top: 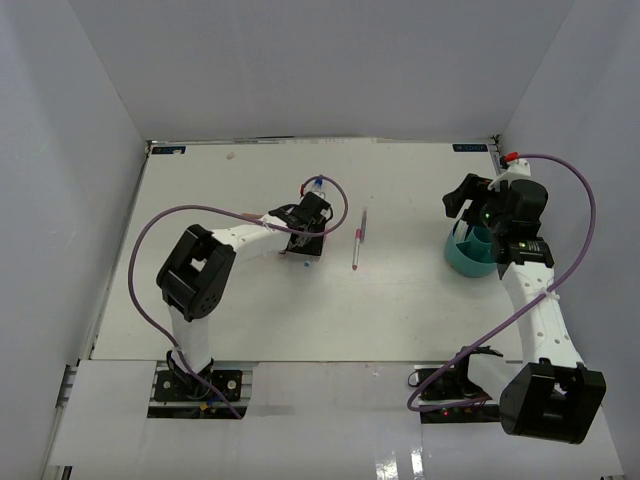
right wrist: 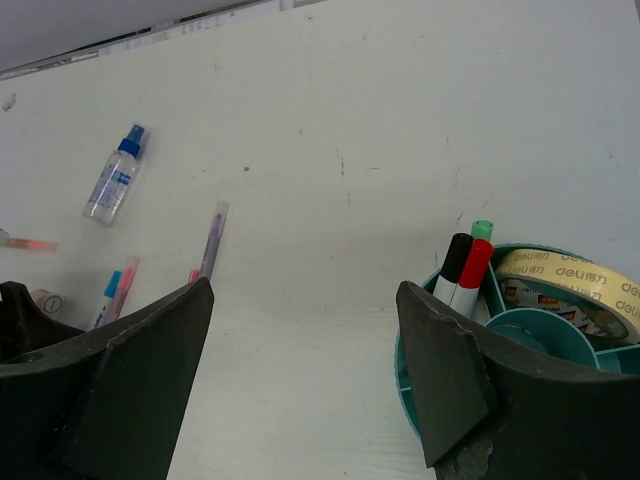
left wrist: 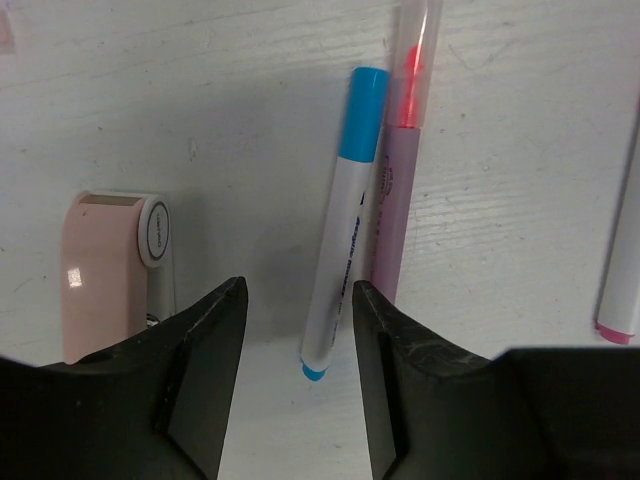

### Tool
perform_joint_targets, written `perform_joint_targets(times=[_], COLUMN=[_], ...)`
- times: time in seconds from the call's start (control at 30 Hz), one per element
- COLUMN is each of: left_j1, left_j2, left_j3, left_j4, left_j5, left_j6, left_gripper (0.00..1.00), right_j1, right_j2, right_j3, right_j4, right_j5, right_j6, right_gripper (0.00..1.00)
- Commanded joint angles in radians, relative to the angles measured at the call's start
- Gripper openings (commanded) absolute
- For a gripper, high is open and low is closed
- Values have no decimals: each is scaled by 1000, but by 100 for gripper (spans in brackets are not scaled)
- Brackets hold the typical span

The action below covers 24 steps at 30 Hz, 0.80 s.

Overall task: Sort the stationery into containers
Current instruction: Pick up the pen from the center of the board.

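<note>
The left gripper (left wrist: 297,300) sits low over the surface (left wrist: 520,130) with its jaws moderately apart, clamping nothing. The butt end of the blue-capped pen (left wrist: 345,225) lies in that gap, close to the finger on the right of the wrist view and not gripped. The pen's long axis runs away from the gripper, leaning slightly, with the cap at the far end. Right alongside it, on the side away from the gap, lies the pink marker (left wrist: 393,215). It is nearly parallel, its clear cap also points away, and its near end lies at that same fingertip. Outside the other finger lies the pinkish stapler, lengthwise in the same direction. At the far right edge of the view lies one more pen with a pink end (left wrist: 622,270).

The right gripper (right wrist: 300,300) hangs with its jaws wide apart and empty. Just beside one finger stands the teal organiser bowl (right wrist: 425,405). Black-, red- and green-capped pens (right wrist: 470,265) stand upright in one compartment, and the tape ring (right wrist: 570,285) lies in another. Well beyond the other finger the small bottle (right wrist: 112,183) lies on its side, its blue cap pointing away from the gripper.
</note>
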Motion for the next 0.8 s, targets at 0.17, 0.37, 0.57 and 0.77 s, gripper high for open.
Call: perform_joint_targets(times=[0.17,0.37,0.57,0.77], left_j1=[3,5,5,3], left_j2=[41,69,48,-54], left_j3=[52,55,41,35], left_j4=[-4,-4,-3,5], left_j5=[4,-5,-6,1], left_j6=[9,13,10,78], left_gripper=[54,50,22,20], right_j1=[13,16,33,68], right_j2=[-19,-15,-18,11], right_j3=[2,-4,-9,0], right_j4=[35,42,76,104], right_j5=[21,18,-82,-261], right_j6=[-21,-23,-40,-35], right_gripper=[80,80,80,80])
